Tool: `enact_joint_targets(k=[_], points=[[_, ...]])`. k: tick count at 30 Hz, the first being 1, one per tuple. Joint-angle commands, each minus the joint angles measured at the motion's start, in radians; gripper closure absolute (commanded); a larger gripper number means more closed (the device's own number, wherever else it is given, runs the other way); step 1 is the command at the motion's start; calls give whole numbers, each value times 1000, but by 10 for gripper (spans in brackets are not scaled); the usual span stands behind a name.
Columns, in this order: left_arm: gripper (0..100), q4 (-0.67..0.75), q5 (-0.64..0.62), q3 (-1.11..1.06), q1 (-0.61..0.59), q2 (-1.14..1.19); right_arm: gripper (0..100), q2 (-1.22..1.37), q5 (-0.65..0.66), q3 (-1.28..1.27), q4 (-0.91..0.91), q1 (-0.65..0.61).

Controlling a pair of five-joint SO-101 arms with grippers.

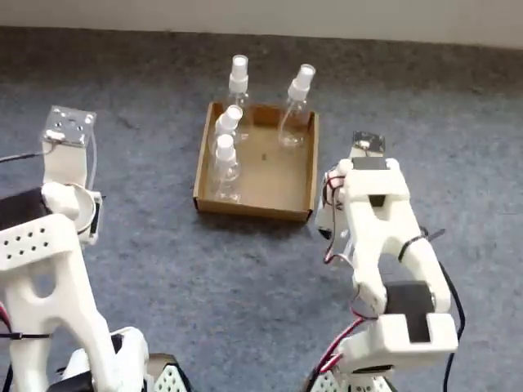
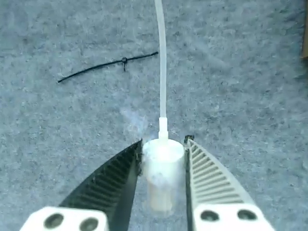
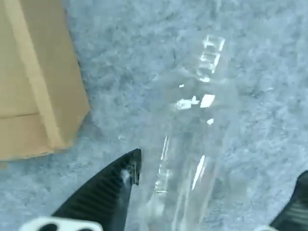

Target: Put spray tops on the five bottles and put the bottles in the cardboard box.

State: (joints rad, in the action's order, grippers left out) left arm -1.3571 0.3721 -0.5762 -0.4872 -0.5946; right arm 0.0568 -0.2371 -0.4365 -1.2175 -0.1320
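The left gripper (image 2: 163, 144), at nine o'clock from the cardboard box (image 1: 274, 171), pinches a white spray top (image 2: 162, 166). Its dip tube (image 2: 161, 62) points out over open grey carpet (image 1: 245, 269), beside a black cable tie (image 2: 108, 65). Four capped bottles (image 1: 226, 159) stand from the box's nine o'clock wall round to its one o'clock corner. At four o'clock, the right gripper (image 3: 219, 166) is spread wide either side of a clear bottle (image 3: 192, 139), near the box's corner.

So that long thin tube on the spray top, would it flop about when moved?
Probably springy rather than floppy: the tube runs straight out from the spray top in the left gripper. Likely very light, being thin.
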Motion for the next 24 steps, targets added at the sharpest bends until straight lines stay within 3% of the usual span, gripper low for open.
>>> enact_joint_targets(k=[1, 12, 19, 24], points=[[919, 77, -103, -111, -18, -22, 610, 70, 8, 54, 18, 12], [918, 138, -466, -223, 101, -21, 765, 116, 186, 53, 81, 180], [797, 146, -493, -220, 107, -19, 861, 114, 336, 53, 82, 205], [765, 138, -566, -216, 182, -22, 896, 111, 434, 56, 82, 206]])
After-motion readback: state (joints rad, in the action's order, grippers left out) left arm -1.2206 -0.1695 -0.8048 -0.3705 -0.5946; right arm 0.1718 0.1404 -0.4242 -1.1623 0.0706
